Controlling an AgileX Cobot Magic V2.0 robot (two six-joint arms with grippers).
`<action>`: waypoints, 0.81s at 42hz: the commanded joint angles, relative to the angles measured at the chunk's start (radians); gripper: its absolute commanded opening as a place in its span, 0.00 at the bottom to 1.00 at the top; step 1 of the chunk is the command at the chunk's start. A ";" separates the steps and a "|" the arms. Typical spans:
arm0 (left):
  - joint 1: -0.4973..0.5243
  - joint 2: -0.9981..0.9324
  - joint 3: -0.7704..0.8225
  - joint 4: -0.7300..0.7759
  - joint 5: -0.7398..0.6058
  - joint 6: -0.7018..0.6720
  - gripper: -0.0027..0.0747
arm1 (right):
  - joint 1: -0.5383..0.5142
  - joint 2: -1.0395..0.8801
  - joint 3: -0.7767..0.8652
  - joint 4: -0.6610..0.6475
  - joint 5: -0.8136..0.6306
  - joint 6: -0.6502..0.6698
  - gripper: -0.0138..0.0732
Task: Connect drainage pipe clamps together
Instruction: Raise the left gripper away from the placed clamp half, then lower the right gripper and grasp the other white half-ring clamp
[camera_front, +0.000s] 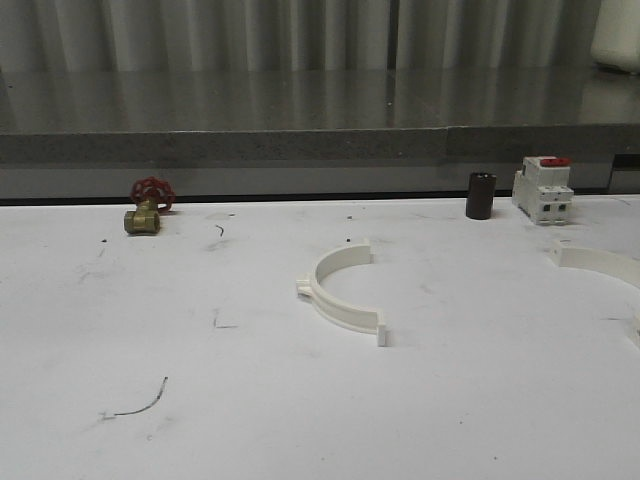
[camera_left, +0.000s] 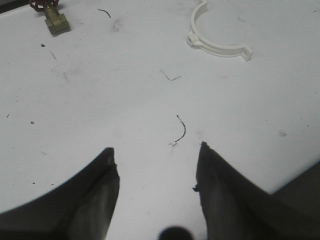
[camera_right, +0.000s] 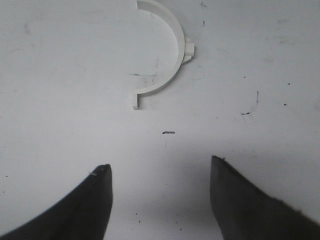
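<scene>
One white half-ring drainage pipe clamp (camera_front: 340, 290) lies flat at the middle of the white table, its open side facing right. A second clamp half (camera_front: 600, 265) lies at the right edge, partly cut off. The left wrist view has the middle clamp (camera_left: 215, 46) far ahead of my left gripper (camera_left: 156, 150), which is open over bare table. In the right wrist view the other clamp half (camera_right: 167, 75) lies a short way ahead of my right gripper (camera_right: 160, 167), open with nothing between its fingers.
A brass valve with a red handwheel (camera_front: 147, 208) sits at the back left. A dark cylinder (camera_front: 481, 195) and a white breaker with a red switch (camera_front: 543, 189) stand at the back right. A grey ledge (camera_front: 320, 145) runs behind the table.
</scene>
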 joint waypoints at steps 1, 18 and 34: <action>0.001 -0.001 -0.029 -0.006 -0.067 -0.002 0.49 | -0.032 0.076 -0.050 -0.008 -0.031 -0.002 0.69; 0.001 -0.001 -0.029 -0.006 -0.067 -0.002 0.45 | -0.182 0.428 -0.179 0.174 -0.205 -0.121 0.69; 0.001 -0.001 -0.029 -0.006 -0.067 -0.002 0.35 | -0.123 0.742 -0.410 0.089 -0.186 -0.120 0.69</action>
